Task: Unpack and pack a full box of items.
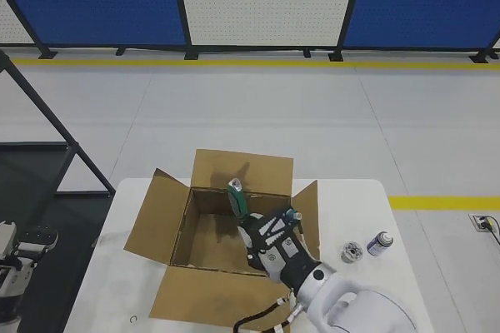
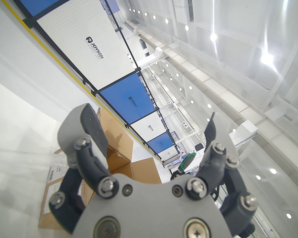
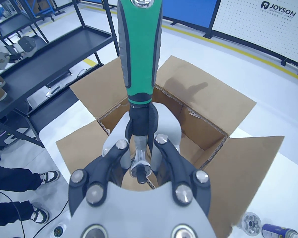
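A white table [image 1: 350,208] carries an open cardboard box [image 1: 212,241], all four flaps folded outward and its bare brown floor showing. The right gripper [image 3: 140,130] hangs over the right side of the box, its fingers closed tight on the black neck of a green-handled ratchet wrench [image 3: 140,38], which stands handle-up above the opening, toward the far wall. The left gripper [image 2: 150,120] points at the ceiling, jaws spread wide, holding nothing. Right of the box a spray can [image 1: 379,243] lies just beside a small round metal part [image 1: 352,250]. A black shelf rack [image 1: 33,166] stands left; blue and white partition panels [image 1: 100,21] line the far side.
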You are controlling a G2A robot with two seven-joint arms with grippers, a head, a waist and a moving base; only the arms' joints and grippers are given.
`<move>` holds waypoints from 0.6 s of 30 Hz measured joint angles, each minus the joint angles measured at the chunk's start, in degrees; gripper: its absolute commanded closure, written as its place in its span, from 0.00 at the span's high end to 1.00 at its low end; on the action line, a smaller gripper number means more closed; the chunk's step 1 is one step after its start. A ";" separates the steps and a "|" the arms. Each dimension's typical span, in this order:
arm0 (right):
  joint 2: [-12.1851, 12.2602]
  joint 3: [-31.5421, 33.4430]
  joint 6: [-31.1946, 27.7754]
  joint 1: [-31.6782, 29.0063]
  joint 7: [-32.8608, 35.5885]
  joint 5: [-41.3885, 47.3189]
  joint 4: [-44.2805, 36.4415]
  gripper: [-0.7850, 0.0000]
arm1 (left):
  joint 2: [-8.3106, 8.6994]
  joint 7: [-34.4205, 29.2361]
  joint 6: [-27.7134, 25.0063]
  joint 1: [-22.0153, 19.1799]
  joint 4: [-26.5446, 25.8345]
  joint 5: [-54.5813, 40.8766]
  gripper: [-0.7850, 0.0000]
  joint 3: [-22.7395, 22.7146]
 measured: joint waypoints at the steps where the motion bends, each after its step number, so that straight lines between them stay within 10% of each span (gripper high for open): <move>1: 0.14 0.72 -0.49 -0.70 0.01 0.55 -1.05 0.00 | 0.00 0.00 0.00 0.00 0.00 0.00 1.00 0.00; 18: 1.47 9.64 -2.05 -6.57 -4.71 6.08 -6.32 0.00 | 0.00 0.00 0.00 0.00 0.00 0.00 1.00 0.00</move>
